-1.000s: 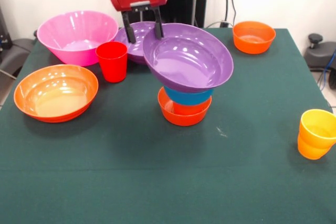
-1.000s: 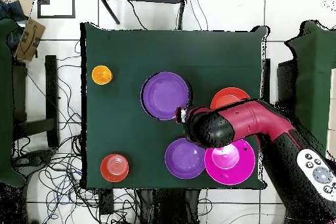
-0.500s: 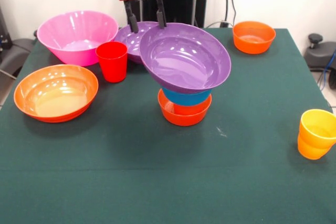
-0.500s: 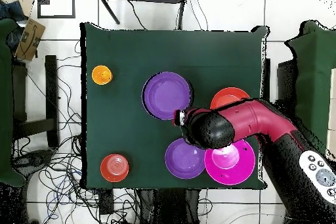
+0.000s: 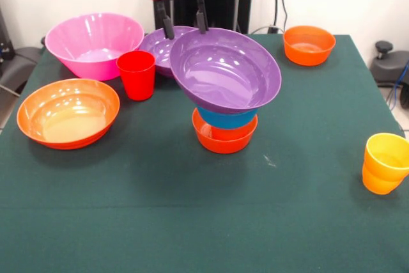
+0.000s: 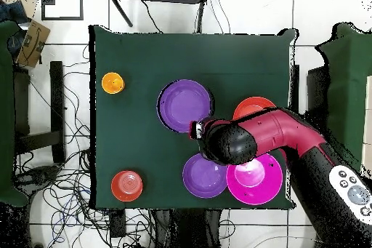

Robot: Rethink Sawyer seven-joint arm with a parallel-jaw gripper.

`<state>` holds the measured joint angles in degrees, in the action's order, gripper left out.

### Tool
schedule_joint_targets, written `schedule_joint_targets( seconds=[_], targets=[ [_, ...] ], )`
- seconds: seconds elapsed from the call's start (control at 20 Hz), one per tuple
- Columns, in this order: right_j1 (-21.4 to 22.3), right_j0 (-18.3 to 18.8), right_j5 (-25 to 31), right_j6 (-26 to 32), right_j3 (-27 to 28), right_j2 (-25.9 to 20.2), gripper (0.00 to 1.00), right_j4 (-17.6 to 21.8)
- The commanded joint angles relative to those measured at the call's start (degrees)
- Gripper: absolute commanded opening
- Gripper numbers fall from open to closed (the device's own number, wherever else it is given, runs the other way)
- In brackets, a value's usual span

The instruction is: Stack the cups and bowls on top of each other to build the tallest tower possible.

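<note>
The tower stands mid-table: a small orange bowl [image 5: 223, 139], a blue bowl [image 5: 227, 118] and on top a wide purple bowl [image 5: 223, 71], tilted toward the camera; the purple bowl also shows in the overhead view [image 6: 184, 105]. The orange cup in the pile is almost wholly hidden. My gripper [image 5: 185, 25] is open and empty, its fingertips just above the purple bowl's far rim; it also shows in the overhead view [image 6: 195, 129]. A red cup [image 5: 136, 75] stands left of the tower. A yellow-orange cup [image 5: 385, 163] stands at the right edge.
A large pink bowl [image 5: 94, 44] and a second purple bowl [image 5: 163, 46] stand at the back left. A large orange bowl [image 5: 68, 113] stands at the left. A small orange bowl [image 5: 309, 44] stands at the back right.
My open gripper has lifted off the purple bowl's far rim and risen, drifting slightly right. The purple bowl shifted a little and now rests tilted on the tower.
</note>
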<state>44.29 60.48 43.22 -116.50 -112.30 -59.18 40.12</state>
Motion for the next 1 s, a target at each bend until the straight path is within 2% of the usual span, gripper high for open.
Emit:
schedule_joint_targets(
  seconds=[0.05, 0.45, 0.6, 0.8, 1.0],
  targets=[
    [1.0, -0.8, 7.3, 17.1, -3.2, -2.1, 1.0, -0.9],
    [5.7, 2.0, 11.8, 19.6, -2.5, -5.6, 1.0, -5.3],
    [8.7, 3.7, 12.7, 19.5, -2.3, -7.6, 1.0, -7.1],
    [10.2, 5.4, 10.6, 18.4, -1.8, -8.4, 1.0, -5.7],
    [9.8, 9.0, 11.4, 21.7, -1.2, -9.2, 1.0, -5.4]
  ],
)
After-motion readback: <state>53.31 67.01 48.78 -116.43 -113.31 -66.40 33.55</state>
